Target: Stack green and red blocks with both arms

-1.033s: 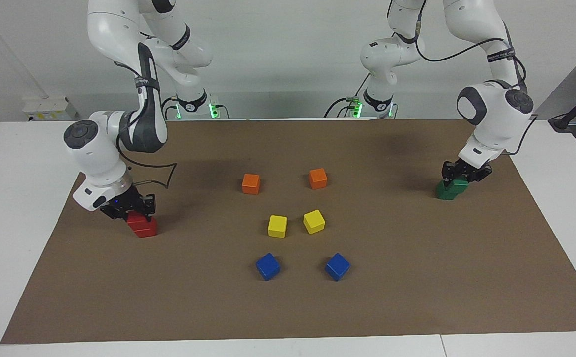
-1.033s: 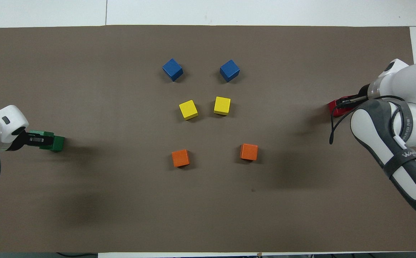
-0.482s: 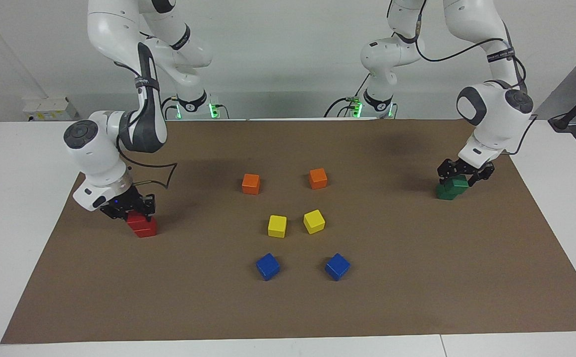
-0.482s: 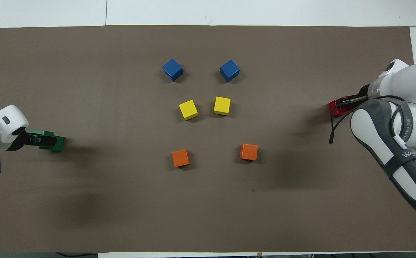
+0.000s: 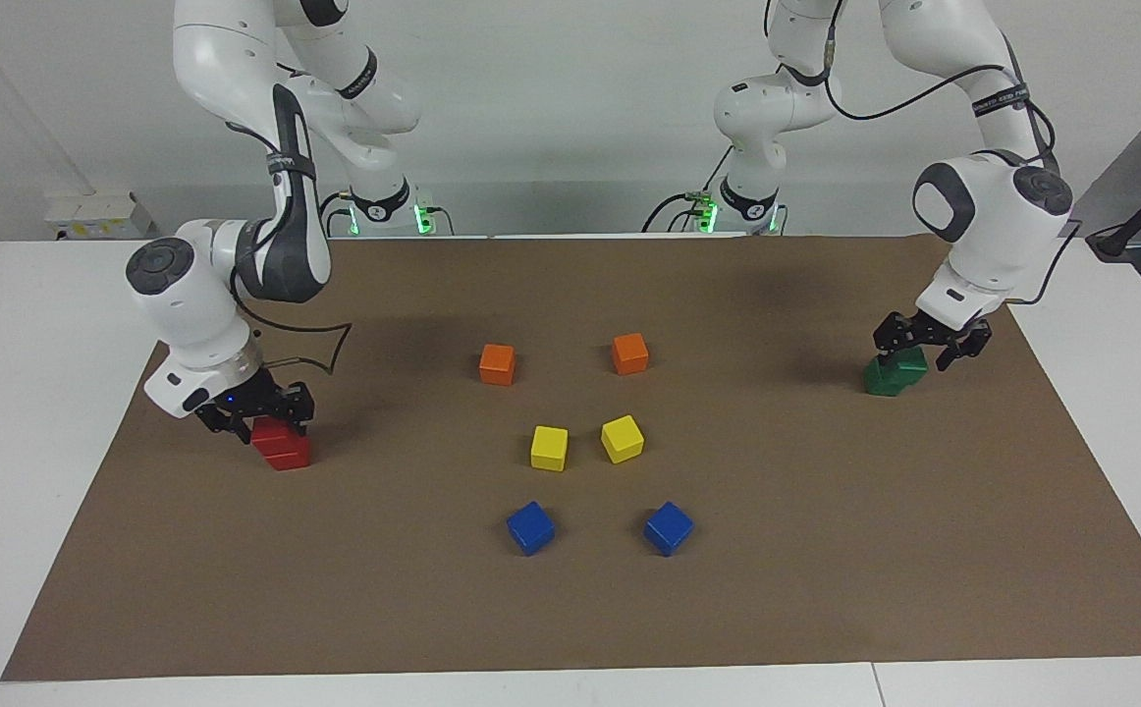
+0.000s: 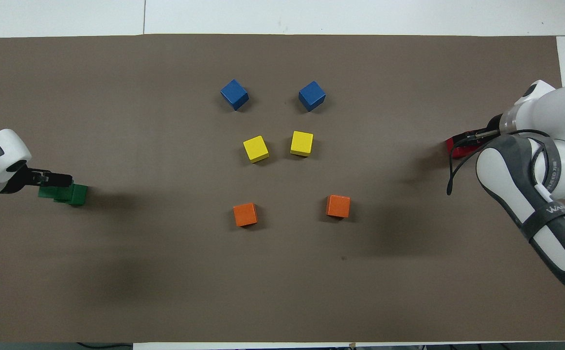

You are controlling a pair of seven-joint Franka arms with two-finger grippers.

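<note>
Two green blocks (image 5: 893, 374) stand stacked on the brown mat at the left arm's end of the table, the upper one slightly askew; from overhead they show as one green stack (image 6: 66, 193). My left gripper (image 5: 926, 344) hangs open just over that stack, holding nothing, and from overhead the left gripper (image 6: 54, 179) partly covers the stack. Two red blocks (image 5: 282, 444) stand stacked at the right arm's end. My right gripper (image 5: 264, 420) is low at the upper red block, fingers spread to either side of it. From overhead the red stack (image 6: 456, 145) is half hidden under the right gripper (image 6: 473, 138).
In the middle of the brown mat (image 5: 826, 550) lie two orange cubes (image 5: 497, 363) (image 5: 630, 353), two yellow cubes (image 5: 549, 448) (image 5: 622, 438) and two blue cubes (image 5: 530, 527) (image 5: 669, 528), the orange pair nearest the robots. White table borders the mat.
My left gripper opened, let go of the upper green block and rose a little. My right gripper has spread its fingers off the upper red block. Both stacks stay in place.
</note>
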